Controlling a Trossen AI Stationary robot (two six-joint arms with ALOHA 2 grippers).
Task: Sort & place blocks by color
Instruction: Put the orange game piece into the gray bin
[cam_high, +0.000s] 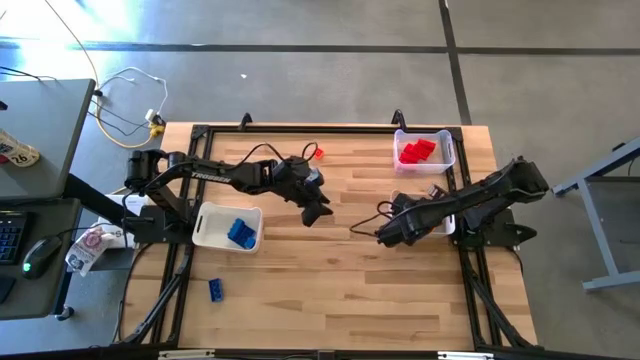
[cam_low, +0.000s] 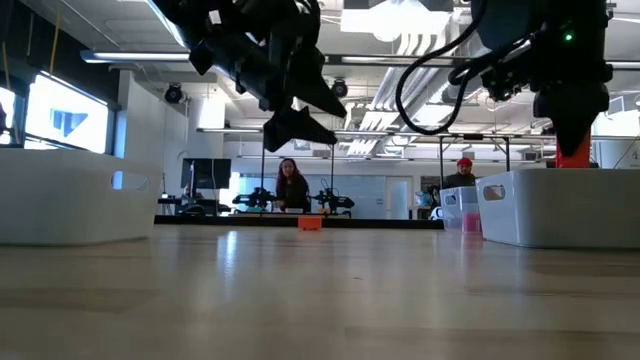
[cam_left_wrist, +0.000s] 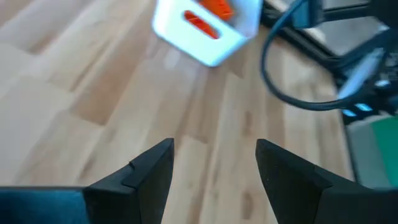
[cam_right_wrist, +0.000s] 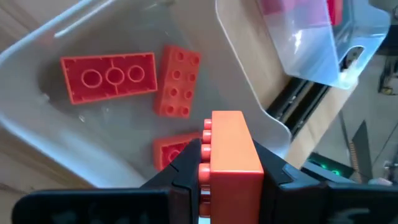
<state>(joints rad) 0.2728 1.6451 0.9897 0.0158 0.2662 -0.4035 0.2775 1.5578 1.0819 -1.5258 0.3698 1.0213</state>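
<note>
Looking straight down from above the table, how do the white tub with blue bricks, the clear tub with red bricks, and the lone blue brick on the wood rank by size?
1. White tub, largest.
2. Clear tub, slightly smaller; close enough to be unsure.
3. Lone blue brick, far the smallest.

Sorted blocks (cam_high: 417, 150); orange block (cam_right_wrist: 229, 154) gripped

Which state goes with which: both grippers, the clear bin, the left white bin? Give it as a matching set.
1 left gripper
2 right gripper
3 clear bin
4 left white bin

A contains blue blocks
B open, empty
C shut on an orange block
D contains red blocks

Pairs: 1-B, 2-C, 3-D, 4-A
</note>
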